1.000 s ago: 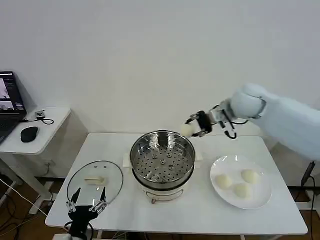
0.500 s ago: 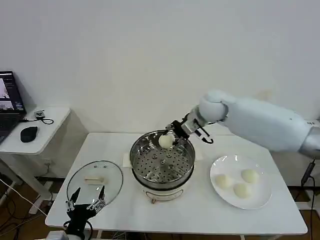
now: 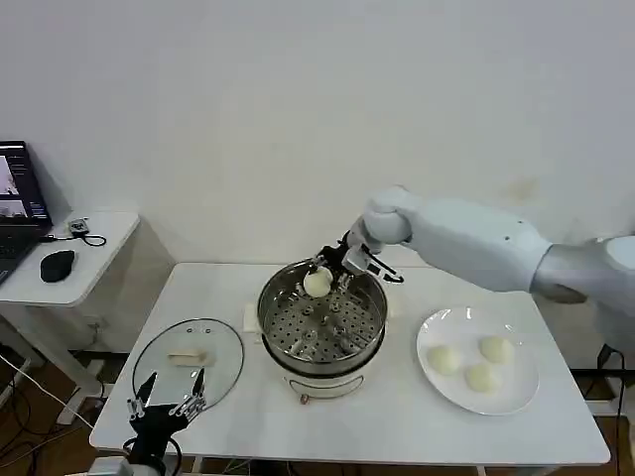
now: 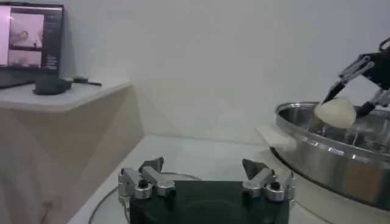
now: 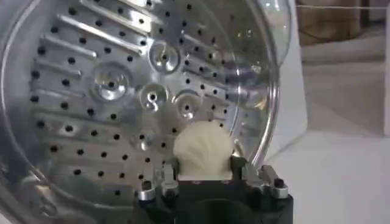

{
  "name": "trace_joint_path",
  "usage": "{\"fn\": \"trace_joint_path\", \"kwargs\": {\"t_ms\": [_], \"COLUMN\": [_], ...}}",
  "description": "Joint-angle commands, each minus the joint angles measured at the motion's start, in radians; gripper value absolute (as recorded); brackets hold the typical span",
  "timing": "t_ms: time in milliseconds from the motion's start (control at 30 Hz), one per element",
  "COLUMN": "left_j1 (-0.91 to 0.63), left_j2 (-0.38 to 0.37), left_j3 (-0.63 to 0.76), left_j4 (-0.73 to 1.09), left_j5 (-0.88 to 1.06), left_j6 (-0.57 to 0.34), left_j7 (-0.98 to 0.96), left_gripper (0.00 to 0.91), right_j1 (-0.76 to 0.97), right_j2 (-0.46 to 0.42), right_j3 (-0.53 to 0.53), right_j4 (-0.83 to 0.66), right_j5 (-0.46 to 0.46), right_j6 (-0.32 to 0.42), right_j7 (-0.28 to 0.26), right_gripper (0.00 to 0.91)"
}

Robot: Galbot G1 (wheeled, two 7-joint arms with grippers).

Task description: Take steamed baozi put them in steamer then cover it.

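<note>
Since the earlier frames the right arm has swung in from the plate side and now reaches over the steamer's far rim with its bun.

Left to right:

- Side desk with a laptop and mouse, well apart from the work.
- Left gripper, parked at the table's near-left corner just in front of the glass lid, fingers spread wide and empty. Lid lies flat on the table, beside the steamer.
- Steamer at table centre. Perforated tray is bare; no bun rests on it yet.
- Right gripper above the far part of the tray, fingers closed on one baozi. The right wrist view shows the bun pinched between the two fingers with tray holes beneath it; the bun appears clear of the tray.
- Plate at right, holding three more buns near its middle.

Step in hand, as judged: placing the first of four buns. Next move calls for lowering until the bun sits on the tray, then opening the fingers and lifting clear. Placing it toward the far side would leave room for the other three. Cover last.
</note>
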Motion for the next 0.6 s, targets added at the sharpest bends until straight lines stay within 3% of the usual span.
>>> {"fn": "trace_joint_path", "kwargs": {"t_ms": [33,233,300,333,400,600], "left_j1": [0.0,0.004,0.004,0.004,0.006,0.006], "left_j2": [0.002,0.002,0.002,0.002,0.001,-0.002], "left_j3": [0.0,-0.002,-0.003,-0.003,-0.002,0.007], "left_j4": [0.0,-0.014,-0.016,-0.018,-0.021,-0.021], "left_j5": [-0.002,0.005,0.005,0.005,0.005,0.012], "left_j6": [0.002,0.002,0.002,0.003,0.003,0.003], "left_j7": [0.003,0.003,0.003,0.003,0.003,0.003], "left_gripper": [0.907,0.907,0.907,0.907,0.907,0.907], "right_j1": [-0.023,-0.029,-0.03,-0.027,-0.019,0.055], "right_j2": [0.052,0.069,0.07,0.068,0.061,-0.003], "right_j3": [0.004,-0.009,-0.01,-0.012,-0.012,-0.015], "right_j4": [-0.071,-0.093,-0.092,-0.085,-0.064,0.051], "right_j5": [-0.113,-0.113,-0.116,-0.119,-0.121,-0.009], "right_j6": [0.057,0.067,0.071,0.078,0.077,0.04], "right_j7": [0.019,0.024,0.026,0.029,0.026,0.001], "right_gripper": [0.574,0.574,0.655,0.826,0.907,0.907]}}
